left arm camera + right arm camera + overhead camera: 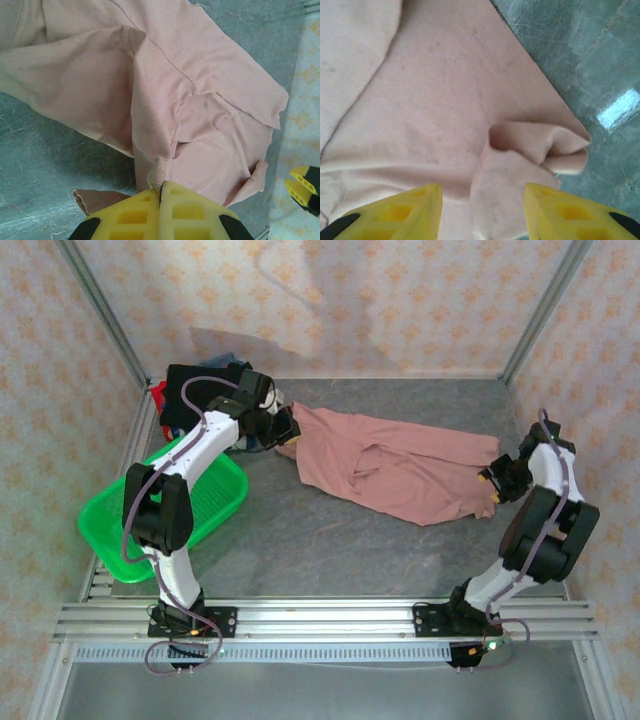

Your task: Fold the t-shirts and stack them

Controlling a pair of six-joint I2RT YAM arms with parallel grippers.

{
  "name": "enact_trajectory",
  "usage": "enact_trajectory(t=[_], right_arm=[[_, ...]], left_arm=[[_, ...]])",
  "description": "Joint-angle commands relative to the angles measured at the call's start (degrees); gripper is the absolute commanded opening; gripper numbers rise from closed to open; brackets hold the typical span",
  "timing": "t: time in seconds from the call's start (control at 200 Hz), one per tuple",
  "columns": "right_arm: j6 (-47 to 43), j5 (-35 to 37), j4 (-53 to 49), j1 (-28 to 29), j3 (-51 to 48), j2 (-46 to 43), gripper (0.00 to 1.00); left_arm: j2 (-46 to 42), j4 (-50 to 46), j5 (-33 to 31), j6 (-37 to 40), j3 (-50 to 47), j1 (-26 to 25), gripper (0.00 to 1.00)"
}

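Pink t-shirt (200, 100) pinched in left gripper (161, 191); overhead view adds green basket (105, 530).

The left arm (190, 455) and right arm (545, 505) are white links, black joints and looping grey cables (128, 525), while the left hand (161, 189) and right hand (482, 187) carry yellow cut-out fingers (555, 210).

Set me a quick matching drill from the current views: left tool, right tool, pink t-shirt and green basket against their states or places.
Things:
1 left tool
2 right tool
3 pink t-shirt
4 green basket

States or places:
A spread crumpled across the middle
B open, a fabric fold in the gap
C at the near left of the table
D shut on the shirt's edge

Pairs: 1-D, 2-B, 3-A, 4-C
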Motion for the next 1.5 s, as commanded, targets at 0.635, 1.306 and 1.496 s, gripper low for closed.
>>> enact_trajectory(t=[0.635,1.306,1.496], right_arm=[[15.73,-14.02,22.75,-10.81,-22.19,-3.21,0.36],[16.12,-15.53,19.6,-14.07,-25.01,-5.63,0.34],[18.09,-16.37,22.36,-14.03,-26.44,-4.5,0.34]], left_arm=[[0.44,-0.46,-1.06,1.3,0.22,-0.37,0.0],[1.16,-0.52,-1.63,0.87,0.26,-0.24,0.0],[1.93,-0.64,-1.5,0.87,0.92,-0.23,0.0]])
